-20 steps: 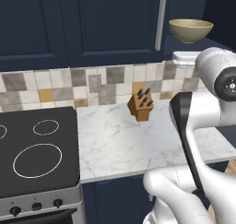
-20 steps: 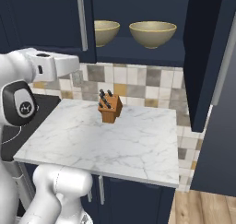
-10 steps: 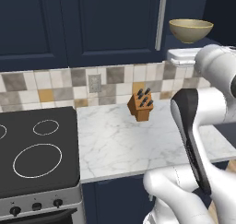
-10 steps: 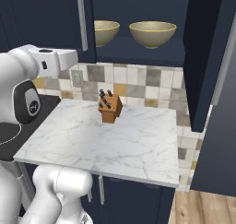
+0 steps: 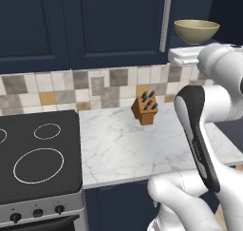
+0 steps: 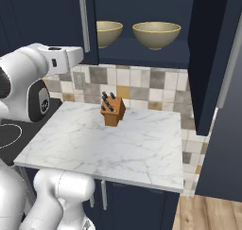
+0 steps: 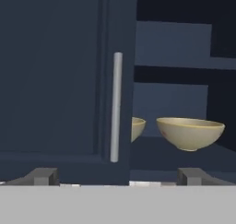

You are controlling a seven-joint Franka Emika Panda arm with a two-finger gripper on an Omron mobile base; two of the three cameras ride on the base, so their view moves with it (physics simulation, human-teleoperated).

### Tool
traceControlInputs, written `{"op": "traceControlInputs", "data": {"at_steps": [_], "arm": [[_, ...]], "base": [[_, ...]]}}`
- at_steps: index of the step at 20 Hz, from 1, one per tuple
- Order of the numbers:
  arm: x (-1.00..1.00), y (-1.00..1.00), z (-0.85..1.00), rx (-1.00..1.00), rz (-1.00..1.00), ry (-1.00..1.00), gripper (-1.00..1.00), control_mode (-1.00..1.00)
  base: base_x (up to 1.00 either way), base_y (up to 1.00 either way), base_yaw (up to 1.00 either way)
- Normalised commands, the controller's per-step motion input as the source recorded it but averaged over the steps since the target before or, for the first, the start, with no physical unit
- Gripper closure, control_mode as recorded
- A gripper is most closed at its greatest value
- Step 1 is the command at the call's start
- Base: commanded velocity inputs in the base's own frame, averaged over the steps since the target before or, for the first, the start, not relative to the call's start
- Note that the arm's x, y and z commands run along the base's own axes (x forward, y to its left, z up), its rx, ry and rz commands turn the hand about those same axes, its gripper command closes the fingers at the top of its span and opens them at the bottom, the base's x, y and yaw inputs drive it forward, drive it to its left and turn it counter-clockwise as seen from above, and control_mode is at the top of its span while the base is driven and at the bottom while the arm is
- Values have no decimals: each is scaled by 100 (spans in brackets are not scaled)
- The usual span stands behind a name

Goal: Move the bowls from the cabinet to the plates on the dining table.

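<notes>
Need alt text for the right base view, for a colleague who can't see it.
Two tan bowls sit side by side on the shelf of the open navy cabinet, above a marble counter with a knife block. The white arm is raised at left.

Left bowl (image 7: 137, 127) half hidden behind closed cabinet door (image 7: 60, 75) in hand view. Stove (image 5: 33, 158) cut off at left edge in left base view. Knife block (image 6: 113, 110) handles too small to count.

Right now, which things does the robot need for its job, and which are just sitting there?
For the job:
two round beige-tan bowls
dark navy wall cabinet
open claw

Just sitting there:
wooden knife block
white marble counter
black stovetop
</notes>
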Motion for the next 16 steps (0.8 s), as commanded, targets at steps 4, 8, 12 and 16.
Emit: {"op": "traceControlInputs", "data": {"at_steps": [4,8,12,16], "arm": [[33,2,7,2,5,0,-100,-100],[36,3,7,2,5,0,-100,-100],[41,5,6,2,4,0,-100,-100],[45,4,5,2,2,0,-100,-100]], "base": [[0,0,0],[0,0,0],[0,0,0],[0,0,0]]}}
